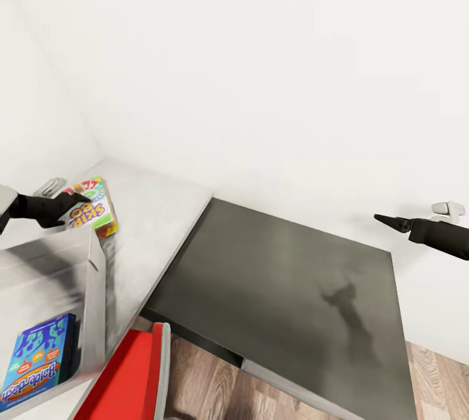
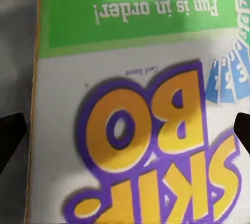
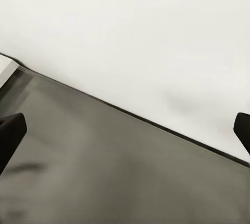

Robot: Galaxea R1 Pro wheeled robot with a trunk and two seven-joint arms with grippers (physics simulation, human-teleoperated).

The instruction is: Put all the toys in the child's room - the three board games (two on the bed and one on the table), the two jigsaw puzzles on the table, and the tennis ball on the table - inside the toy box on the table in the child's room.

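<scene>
A flat yellow-green-red SKIP-BO board game [image 1: 96,210] lies on the pale grey table [image 1: 153,211], just beyond the toy box [image 1: 93,290]. My left gripper [image 1: 78,199] hovers right over this box. In the left wrist view the SKIP-BO lid [image 2: 130,104] lies close beneath the open left gripper [image 2: 125,133], whose fingertips [image 2: 10,135] stand wide apart. A blue board game [image 1: 36,363] lies inside the light grey toy box. My right gripper [image 1: 385,218] is open and empty above the dark grey corner section [image 1: 280,277]; its own camera shows that dark surface [image 3: 104,172] beneath it.
A red-and-white chair [image 1: 133,374] stands against the table's front edge beside the toy box. White walls close the table in behind and at the left. Wood-plank floor [image 1: 436,374] shows at the lower right.
</scene>
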